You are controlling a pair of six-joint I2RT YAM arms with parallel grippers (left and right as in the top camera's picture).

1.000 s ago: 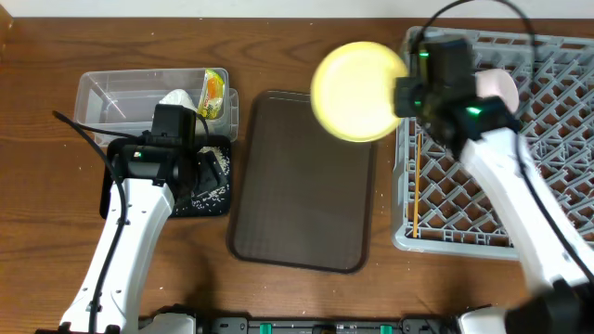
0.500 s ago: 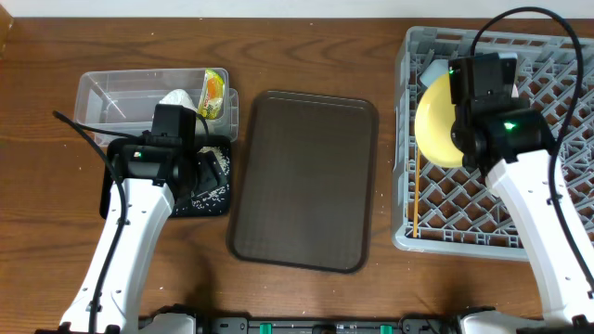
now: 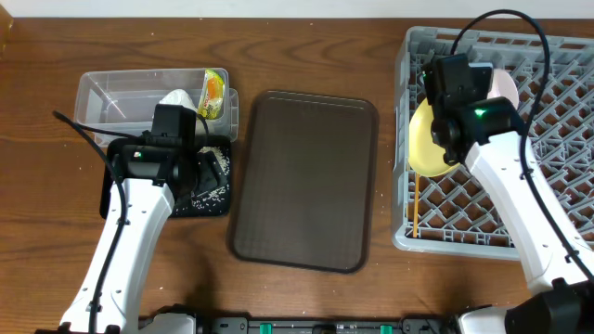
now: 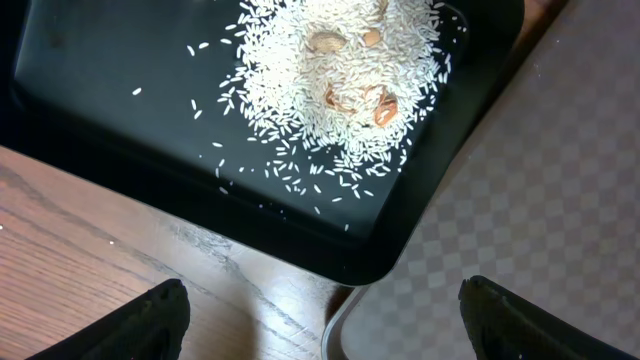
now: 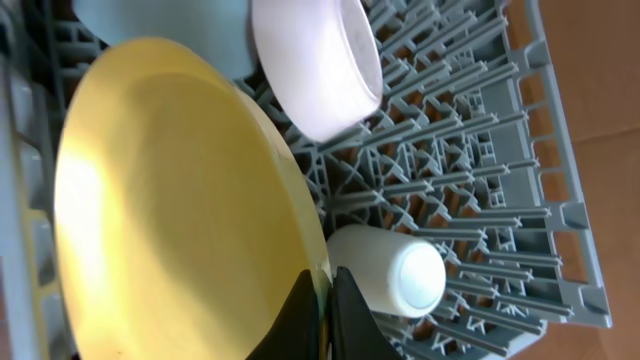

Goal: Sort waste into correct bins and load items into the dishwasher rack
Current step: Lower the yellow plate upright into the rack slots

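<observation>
On your far left, the clear tub (image 3: pixel 121 97) holds the crumpled white napkin (image 3: pixel 176 98) and the yellow-orange-green wrapper (image 3: pixel 214 93) against its right end. Just near of it sits the black tray (image 4: pixel 100 120), with the white rice (image 4: pixel 330 80) heaped in one loose pile (a few brownish bits sit on top) and stray grains scattered around it. Your left gripper (image 4: pixel 320 325) hangs over that tray's corner with its jaws spread wide, grasping nothing.

The brown serving tray (image 3: pixel 302 181) lies in the middle of the table.

On the right, the yellow plate (image 5: pixel 170 200) is a smooth, glossy round disc, stood on edge at the left side of the grey rack (image 3: pixel 557 111). Your right gripper (image 5: pixel 322 300) is clenched on its rim. Beside the plate in the rack are the white-pinkish bowl (image 5: pixel 315 65), the pale cup (image 5: pixel 395 270) lying on its side, and a sliver of the light blue bowl (image 5: pixel 150 20). The chopsticks (image 3: pixel 417 199) lie along the rack's left edge.

A second ago you carried the plate face-up over the gap between the brown tray and the rack. It has since turned upright and dropped in among the pegs. Your left arm has not moved.
</observation>
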